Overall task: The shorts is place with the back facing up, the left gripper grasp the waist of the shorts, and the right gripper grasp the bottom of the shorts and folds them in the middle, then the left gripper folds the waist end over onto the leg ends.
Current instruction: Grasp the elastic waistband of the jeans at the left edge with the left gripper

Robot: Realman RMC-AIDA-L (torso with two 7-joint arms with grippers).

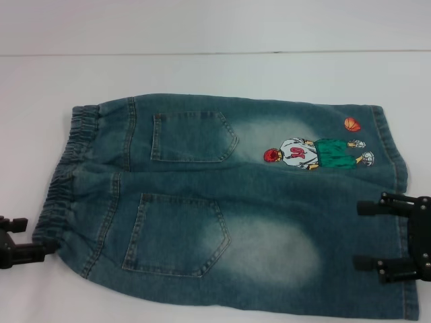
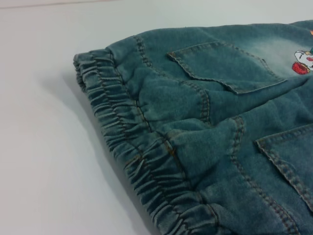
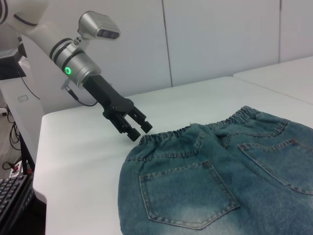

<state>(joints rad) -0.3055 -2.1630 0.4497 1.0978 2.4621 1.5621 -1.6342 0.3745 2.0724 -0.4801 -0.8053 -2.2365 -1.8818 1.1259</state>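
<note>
Faded shorts [image 1: 222,202] lie flat, pockets up.

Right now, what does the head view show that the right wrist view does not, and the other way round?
Only the head view shows the right gripper at the bottom of the shorts, its fingers spread, and the embroidered basketball player with the orange ball. Only the right wrist view shows the left arm with its green light and a keyboard beside the table. Both show the shorts, back up with two pockets, the ruffled waist and the left gripper beside that waist.
</note>
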